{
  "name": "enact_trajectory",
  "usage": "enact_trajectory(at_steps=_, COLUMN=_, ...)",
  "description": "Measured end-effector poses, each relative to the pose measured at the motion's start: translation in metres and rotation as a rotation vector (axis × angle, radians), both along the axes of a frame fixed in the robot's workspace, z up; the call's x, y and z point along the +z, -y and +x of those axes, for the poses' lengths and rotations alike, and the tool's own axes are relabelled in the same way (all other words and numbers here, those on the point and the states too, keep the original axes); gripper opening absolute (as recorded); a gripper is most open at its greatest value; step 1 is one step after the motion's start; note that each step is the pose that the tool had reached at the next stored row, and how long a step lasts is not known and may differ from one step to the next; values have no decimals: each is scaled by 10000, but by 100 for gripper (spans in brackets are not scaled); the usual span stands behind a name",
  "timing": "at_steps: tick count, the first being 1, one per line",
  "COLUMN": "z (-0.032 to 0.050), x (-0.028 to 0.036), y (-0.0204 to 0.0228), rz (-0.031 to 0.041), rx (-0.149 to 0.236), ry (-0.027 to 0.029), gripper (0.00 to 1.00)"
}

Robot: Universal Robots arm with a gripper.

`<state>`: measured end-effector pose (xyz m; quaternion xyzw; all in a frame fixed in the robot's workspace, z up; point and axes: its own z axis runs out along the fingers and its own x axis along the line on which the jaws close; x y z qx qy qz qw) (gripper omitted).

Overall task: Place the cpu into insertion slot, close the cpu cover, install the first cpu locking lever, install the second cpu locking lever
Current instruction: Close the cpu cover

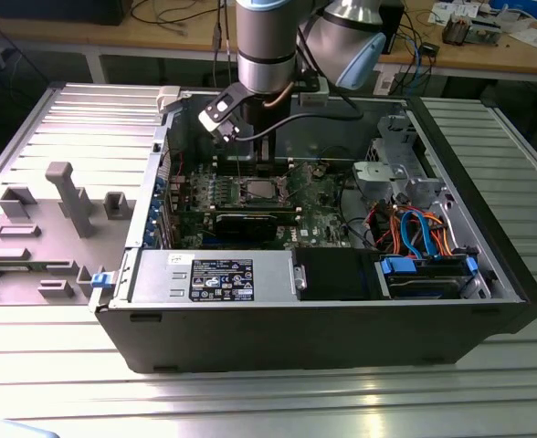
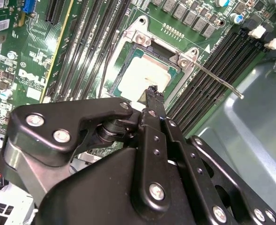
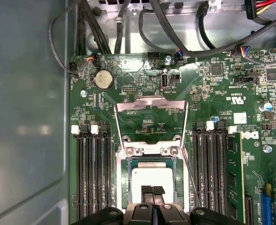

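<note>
The cpu [image 3: 152, 177] [image 2: 145, 75] lies flat in the insertion slot [image 3: 125, 187] on the green board, silver top up. The cpu cover [image 3: 151, 108] is swung open away from the slot, and board shows through its square window. One thin locking lever [image 3: 190, 180] [image 2: 218, 79] sticks out unlatched beside the slot. My gripper [image 3: 152, 190] [image 2: 152, 91] hangs right over the cpu's edge with its two black fingers pressed together and nothing between them. In the exterior view the gripper [image 1: 257, 169] reaches down into the open computer case above the slot [image 1: 262, 191].
Long black memory slots [image 3: 93, 173] [image 3: 213, 168] run on both sides of the socket. Cables [image 1: 415, 228], a drive cage [image 1: 392, 173] and a power supply [image 1: 218, 274] fill the case. A grey fixture [image 1: 63, 196] stands on the exterior view's left.
</note>
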<state>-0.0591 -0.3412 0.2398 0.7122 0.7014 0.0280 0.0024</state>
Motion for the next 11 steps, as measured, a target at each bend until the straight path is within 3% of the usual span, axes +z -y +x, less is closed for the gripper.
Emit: enact_trajectory(at_steps=11, z=0, x=97, y=0, rz=-11, rx=1, ry=0, gripper=11)
